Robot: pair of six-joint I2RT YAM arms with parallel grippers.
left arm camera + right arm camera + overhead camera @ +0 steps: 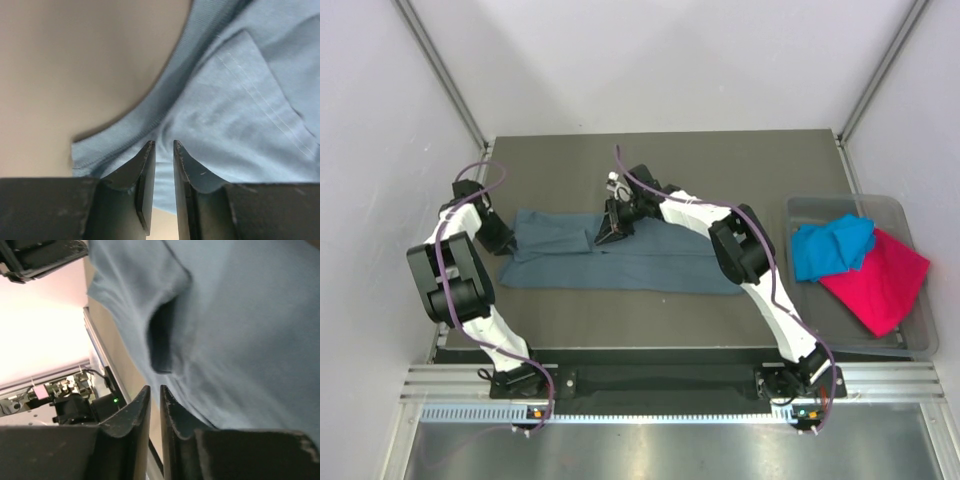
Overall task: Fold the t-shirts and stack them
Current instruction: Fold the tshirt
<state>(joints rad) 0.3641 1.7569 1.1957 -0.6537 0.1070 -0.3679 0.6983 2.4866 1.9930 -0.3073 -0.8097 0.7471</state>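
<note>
The slate-blue t-shirt (640,265) lies folded into a long strip across the middle of the table. My left gripper (506,243) is low at the strip's left end. Its jaws (164,142) stand a narrow gap apart over the hemmed edge of the shirt (240,100), and I see cloth through the gap but none pinched. My right gripper (610,236) is at the strip's far edge near its middle. Those jaws (155,387) are slightly apart over the shirt (240,330), with nothing between them. The turquoise t-shirt (830,246) and the magenta t-shirt (882,280) lie crumpled in the tub.
A clear plastic tub (840,201) stands at the table's right edge. Grey walls and metal frame posts close in the back and sides. Both arm bases sit on the rail at the near edge.
</note>
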